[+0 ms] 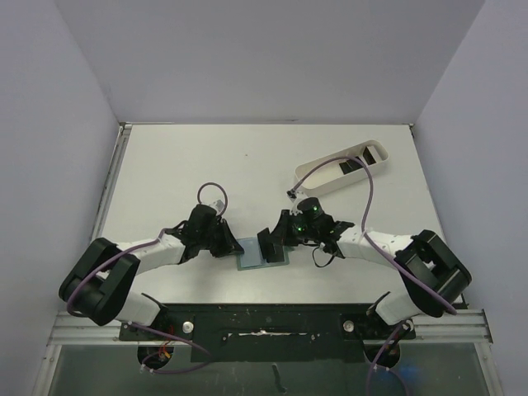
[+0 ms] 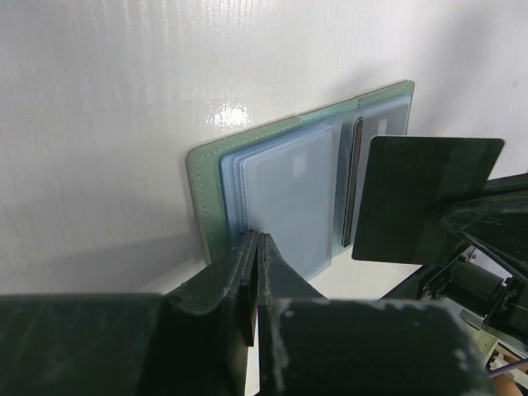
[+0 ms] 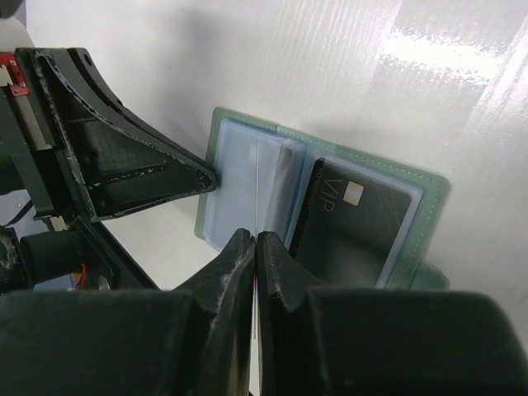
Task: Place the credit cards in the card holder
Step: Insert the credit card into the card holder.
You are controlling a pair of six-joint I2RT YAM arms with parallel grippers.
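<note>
Two claws logged at one card holder, found lying open and flat at centre of table, near the arm bases.

Noted for holder: soft grey-green folding cover, stitched border, rounded corners, fan of glossy translucent bluish sleeves inside. Found in the sleeve on its 3 o'clock half a pocketed credit card: thin, stiff, black, rectangular, lettered "VIP", with a small pale chip.

Found left claw fully closed, tips pressed together and meeting holder's edge at 9 o'clock. Cannot tell whether a sleeve is pinched between them.

Found right claw clamped narrow on held credit card: smooth black rectangle, kept upright above holder's 3 o'clock half, face turned toward left claw, not in any sleeve.

Observed at 1 o'clock from holder, well apart: long white oblong tray with raised wall, carrying spare credit cards, dark and flat, count unclear.

Recorded table surface as white, faintly ribbed, glossy under glare. Noted purple cable of right arm crossing over tray's wall. Judged sleeves crowded by claws from 9 and 3 o'clock.
</note>
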